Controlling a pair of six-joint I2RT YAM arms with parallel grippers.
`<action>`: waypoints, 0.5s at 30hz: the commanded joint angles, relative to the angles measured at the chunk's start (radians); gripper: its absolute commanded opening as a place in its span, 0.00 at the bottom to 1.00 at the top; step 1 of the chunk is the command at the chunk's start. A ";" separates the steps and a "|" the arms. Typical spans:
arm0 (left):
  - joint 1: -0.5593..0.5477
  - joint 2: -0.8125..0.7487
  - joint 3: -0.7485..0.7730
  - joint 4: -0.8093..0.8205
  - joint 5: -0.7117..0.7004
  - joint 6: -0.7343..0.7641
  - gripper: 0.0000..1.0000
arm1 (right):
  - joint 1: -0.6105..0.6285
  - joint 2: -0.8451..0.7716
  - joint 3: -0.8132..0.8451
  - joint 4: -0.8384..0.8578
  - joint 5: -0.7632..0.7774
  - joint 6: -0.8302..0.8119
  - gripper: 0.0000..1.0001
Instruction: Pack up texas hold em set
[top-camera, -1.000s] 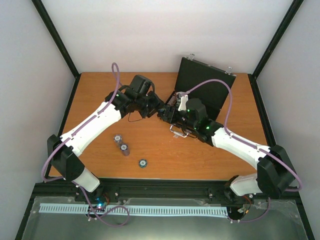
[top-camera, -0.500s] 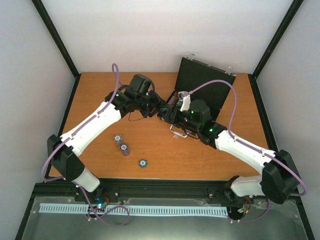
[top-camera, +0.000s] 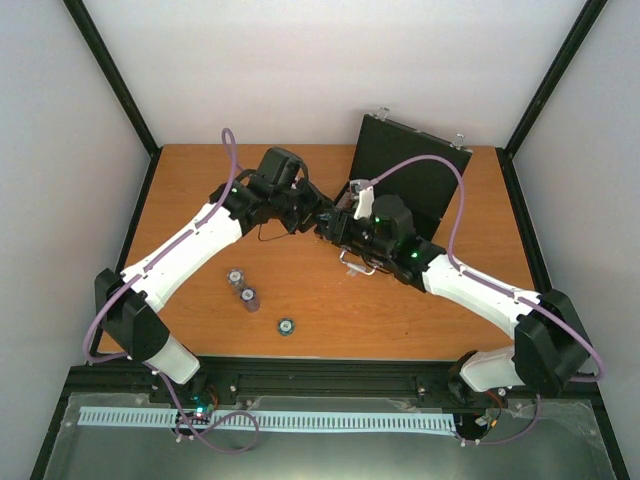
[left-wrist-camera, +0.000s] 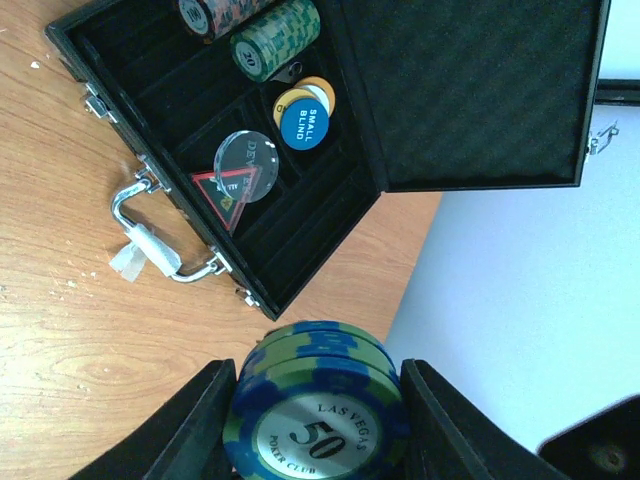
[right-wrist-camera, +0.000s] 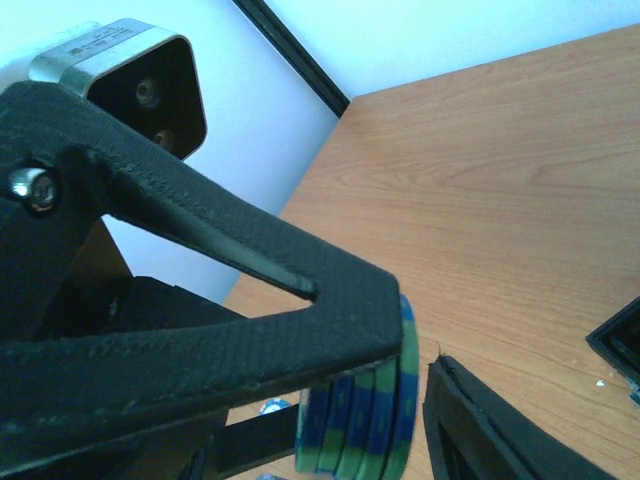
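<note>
**Chip stack held at the case's handle edge**

The left gripper (left-wrist-camera: 318, 412) pinches a stack (left-wrist-camera: 316, 435) of blue-and-green 50 chips by its rim, one finger on each side. It hangs over the table (top-camera: 200, 190), just in front of the handle (left-wrist-camera: 150, 240) side of the case (left-wrist-camera: 300, 240). The case lies open at the back right, its lid (top-camera: 410, 170) upright towards the rear wall. The right gripper (top-camera: 335, 230) sits close against the left one, nose to nose. Its own view shows the stack edge-on beside a black finger, and its jaws are about half open.

Inside the case, chip rows (left-wrist-camera: 275, 35) fill the compartments at one end. The blue disc (left-wrist-camera: 303, 121), a clear disc (left-wrist-camera: 250, 165) and the triangle token (left-wrist-camera: 220, 192) lie in the middle. The compartments at the other end are bare black.

Bare wood lies to the left of and behind the left arm, and at the front right under the right forearm. The case's right corner comes near the table's right edge. The loose chips (top-camera: 248, 297) lie front left, well apart from both grippers.

Compared with half a second ago, the right arm's elbow has drawn in from the front-right corner and its wrist has shifted slightly left. The left arm, case and loose chips lie as they did.
</note>
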 joint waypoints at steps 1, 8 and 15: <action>-0.006 -0.038 -0.006 0.019 0.048 -0.018 0.01 | 0.005 0.010 0.031 0.031 0.037 -0.003 0.50; -0.007 -0.048 -0.011 0.004 0.042 -0.003 0.01 | 0.005 -0.006 0.033 -0.005 0.067 -0.003 0.03; -0.007 -0.086 -0.037 -0.062 -0.035 0.086 0.52 | 0.004 -0.001 0.092 -0.115 0.083 -0.079 0.03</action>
